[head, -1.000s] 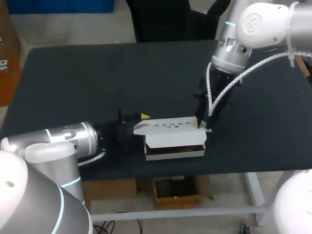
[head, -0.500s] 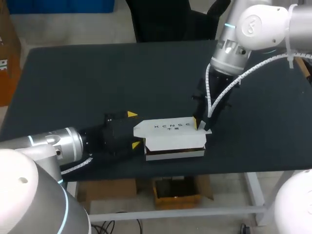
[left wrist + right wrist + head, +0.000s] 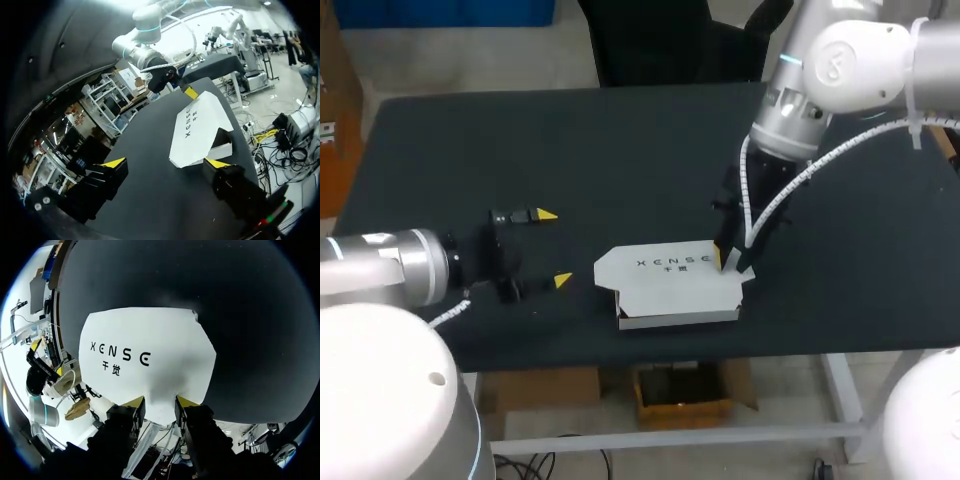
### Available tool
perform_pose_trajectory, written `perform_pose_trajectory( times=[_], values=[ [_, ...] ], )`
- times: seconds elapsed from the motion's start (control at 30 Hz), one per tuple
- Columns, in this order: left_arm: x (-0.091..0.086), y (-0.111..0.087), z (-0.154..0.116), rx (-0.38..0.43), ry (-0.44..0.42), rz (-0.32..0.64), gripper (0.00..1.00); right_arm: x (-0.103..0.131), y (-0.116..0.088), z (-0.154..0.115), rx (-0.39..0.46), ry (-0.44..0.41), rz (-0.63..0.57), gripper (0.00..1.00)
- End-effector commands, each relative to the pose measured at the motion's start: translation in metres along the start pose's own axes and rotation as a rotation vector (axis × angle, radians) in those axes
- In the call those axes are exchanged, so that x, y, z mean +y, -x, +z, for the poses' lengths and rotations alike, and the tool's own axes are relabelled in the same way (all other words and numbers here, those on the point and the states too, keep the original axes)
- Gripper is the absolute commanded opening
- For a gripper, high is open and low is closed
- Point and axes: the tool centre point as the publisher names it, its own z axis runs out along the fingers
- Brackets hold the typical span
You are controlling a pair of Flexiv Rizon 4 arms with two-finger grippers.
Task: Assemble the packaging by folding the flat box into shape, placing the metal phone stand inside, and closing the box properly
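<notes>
Left fingers [image 3: 114, 163] wide open, empty; box [image 3: 224, 150] well ahead, long axis running away from them. Right gripper [image 3: 159, 405] nearer, slightly parted, tips on lid [image 3: 145, 355] end, gripping nothing.

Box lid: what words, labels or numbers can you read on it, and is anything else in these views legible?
"XENSE": dark capitals across the white box lid.
Under it, a shorter line of two smaller characters, too small to read for certain.
Nothing else on the table things is legible.
</notes>
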Motion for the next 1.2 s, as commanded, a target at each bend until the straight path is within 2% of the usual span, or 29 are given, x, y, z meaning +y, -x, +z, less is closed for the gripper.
perform_pose_trajectory(
  times=[0.03, 0.43, 0.57, 0.63, 0.73, 0.77, 0.8, 0.87, 0.93, 1.2],
  values=[
    [-0.008, 0.010, 0.000, 0.070, 0.310, -0.261, 1.00, -0.003, 0.000, 0.002, -0.002, 0.007, 0.000, 0.36],
    [-0.008, 0.010, 0.000, 0.070, 0.310, -0.261, 1.00, -0.004, 0.003, 0.004, 0.005, 0.039, -0.007, 0.36],
    [-0.028, 0.003, 0.006, 0.029, 0.386, -0.397, 1.00, -0.004, 0.005, 0.005, 0.011, 0.052, -0.004, 0.37],
    [-0.035, 0.003, 0.007, 0.036, 0.426, -0.474, 1.00, -0.005, 0.006, 0.006, 0.014, 0.061, 0.003, 0.36],
    [-0.043, 0.007, 0.013, 0.012, 0.579, -0.667, 1.00, -0.006, 0.008, 0.008, 0.020, 0.081, 0.010, 0.37],
    [-0.043, 0.009, 0.016, -0.012, 0.638, -0.752, 1.00, -0.006, 0.009, 0.009, 0.020, 0.087, 0.014, 0.37],
    [-0.044, 0.009, 0.018, -0.038, 0.670, -0.787, 1.00, -0.006, 0.010, 0.010, 0.026, 0.098, 0.014, 0.37],
    [-0.044, 0.011, 0.022, -0.201, 0.759, -0.889, 1.00, -0.007, 0.011, 0.013, 0.024, 0.112, 0.028, 0.38],
    [-0.044, 0.010, 0.021, -0.237, 0.787, -0.887, 1.00, -0.008, 0.013, 0.014, 0.030, 0.122, 0.028, 0.38],
    [-0.044, 0.010, 0.021, -0.237, 0.787, -0.887, 1.00, -0.007, 0.015, 0.016, 0.037, 0.208, 0.058, 0.42]
  ],
)
